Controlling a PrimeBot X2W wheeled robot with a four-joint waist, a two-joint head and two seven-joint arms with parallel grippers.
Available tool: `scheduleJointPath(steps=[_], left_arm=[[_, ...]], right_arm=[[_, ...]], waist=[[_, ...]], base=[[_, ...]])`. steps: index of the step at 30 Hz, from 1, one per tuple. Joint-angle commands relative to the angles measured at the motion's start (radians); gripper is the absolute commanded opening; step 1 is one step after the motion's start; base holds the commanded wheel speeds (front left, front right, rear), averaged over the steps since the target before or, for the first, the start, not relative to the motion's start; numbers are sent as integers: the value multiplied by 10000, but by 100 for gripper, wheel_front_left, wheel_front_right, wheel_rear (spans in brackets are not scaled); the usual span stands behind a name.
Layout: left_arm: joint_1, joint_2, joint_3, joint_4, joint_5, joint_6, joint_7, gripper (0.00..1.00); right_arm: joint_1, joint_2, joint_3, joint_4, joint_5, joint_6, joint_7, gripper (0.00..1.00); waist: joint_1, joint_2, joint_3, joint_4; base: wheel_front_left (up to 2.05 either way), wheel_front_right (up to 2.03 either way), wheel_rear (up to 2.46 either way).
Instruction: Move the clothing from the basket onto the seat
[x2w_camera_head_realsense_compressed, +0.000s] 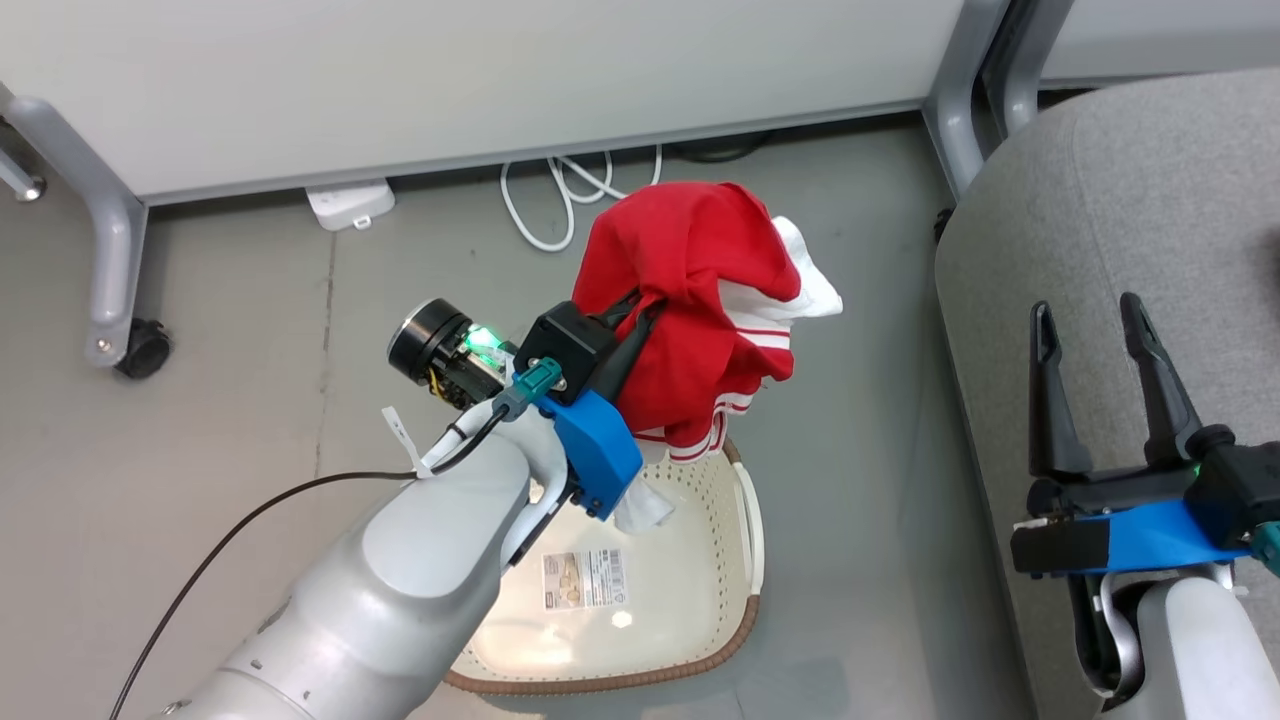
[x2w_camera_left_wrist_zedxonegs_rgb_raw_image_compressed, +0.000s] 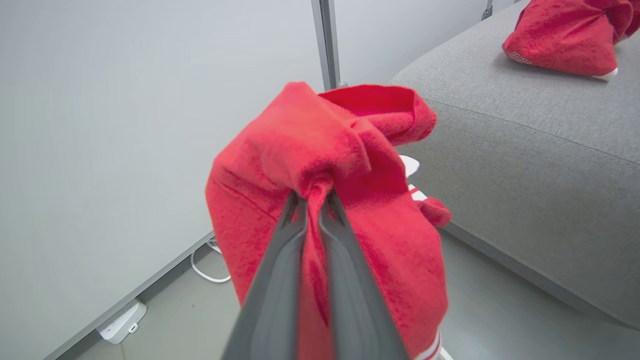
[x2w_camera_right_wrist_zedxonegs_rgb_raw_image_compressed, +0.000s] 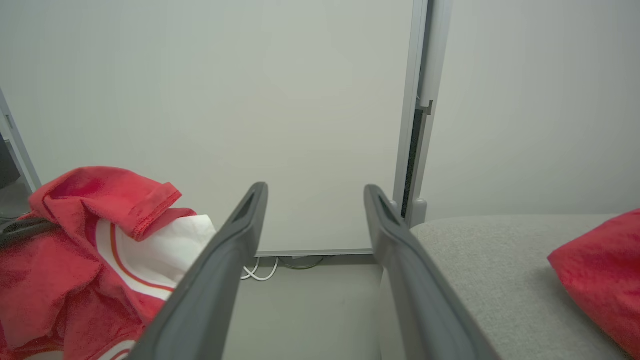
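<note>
Clothing (x2w_camera_head_realsense_compressed: 690, 250): red bundle with white striped trim and a white part, clamped in left gripper (x2w_camera_head_realsense_compressed: 642, 308). Fingers are closed tight on a fold, cloth pinched between the tips, rest draped over and hanging below them. Bundle is up in the air, clear of the floor, above the far end of the basket (x2w_camera_head_realsense_compressed: 745, 615). Its lower striped hem hangs just over the far rim. Basket sits on the floor, cream inside, brown rim, label (x2w_camera_head_realsense_compressed: 585, 578) flat on its bottom. White scrap shows by the far rim; cannot tell if it is part of the held bundle. Seat (x2w_camera_head_realsense_compressed: 1100, 200) is to the right of the bundle and apart from it, grey with a rounded edge. Right gripper (x2w_camera_head_realsense_compressed: 1085, 310) is at the seat's left edge, jaws wide apart, nothing between them, fingers pointing away from the robot. Second garment (x2w_camera_left_wrist_zedxonegs_rgb_raw_image_compressed: 560, 35), red, lies on the seat top, well apart from the held bundle. Right wrist view has it at the right edge. Behind: pale wall panel, white cable (x2w_camera_head_realsense_compressed: 540, 215) looped on the floor, white power strip (x2w_camera_head_realsense_compressed: 350, 205), grey frame leg (x2w_camera_head_realsense_compressed: 110, 230) with a black caster (x2w_camera_head_realsense_compressed: 145, 348).
</note>
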Motion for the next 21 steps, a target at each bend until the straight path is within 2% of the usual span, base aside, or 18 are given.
scheduleJointPath(steps=[1, 10, 21], left_arm=[[165, 96, 142, -355, 15, 109, -47, 0], [508, 439, 705, -2080, -25, 379, -48, 0], [781, 750, 864, -3313, -146, 698, 130, 0]], right_arm=[[219, 45, 55, 43, 52, -11, -5, 100], [763, 191, 432, 244, 153, -11, -5, 100], [1266, 297, 871, 399, 263, -11, -5, 100]], waist=[[2, 0, -326, 51], [2, 0, -1182, 95], [2, 0, -1864, 249]], base=[[0, 0, 0], [0, 0, 0], [0, 0, 0]])
